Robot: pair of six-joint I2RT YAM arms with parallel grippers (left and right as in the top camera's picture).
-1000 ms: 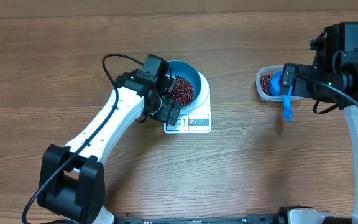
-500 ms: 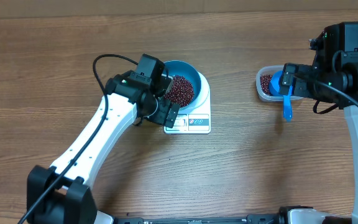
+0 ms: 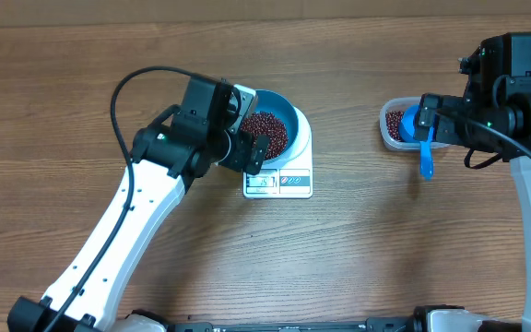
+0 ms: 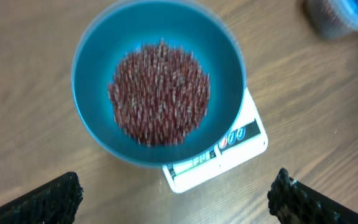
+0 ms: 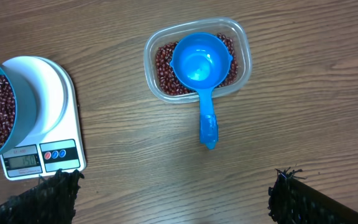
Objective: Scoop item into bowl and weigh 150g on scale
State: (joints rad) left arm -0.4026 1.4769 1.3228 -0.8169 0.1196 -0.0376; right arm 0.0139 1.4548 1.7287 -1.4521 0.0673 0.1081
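Note:
The teal bowl (image 3: 279,109) sits on the white scale (image 3: 289,183) and holds a heap of red-brown beans (image 3: 265,134). My left gripper (image 3: 249,131) hovers open at the bowl's left side. In the left wrist view the bowl (image 4: 98,87), its beans (image 4: 160,93) and the scale (image 4: 244,137) lie ahead of the left gripper (image 4: 174,194), with only bare table between its fingers. My right gripper (image 3: 429,115) is open and empty above the table (image 5: 176,186), near the blue scoop (image 5: 197,62).
A clear plastic tub (image 5: 244,43) holds more beans (image 5: 163,71), and the scoop rests in it with its handle (image 3: 425,161) sticking out toward the front. The scale and bowl show at the left edge of the right wrist view (image 5: 48,93).
The left arm has risen, its gripper still open. The right arm, scoop and tub have not moved.

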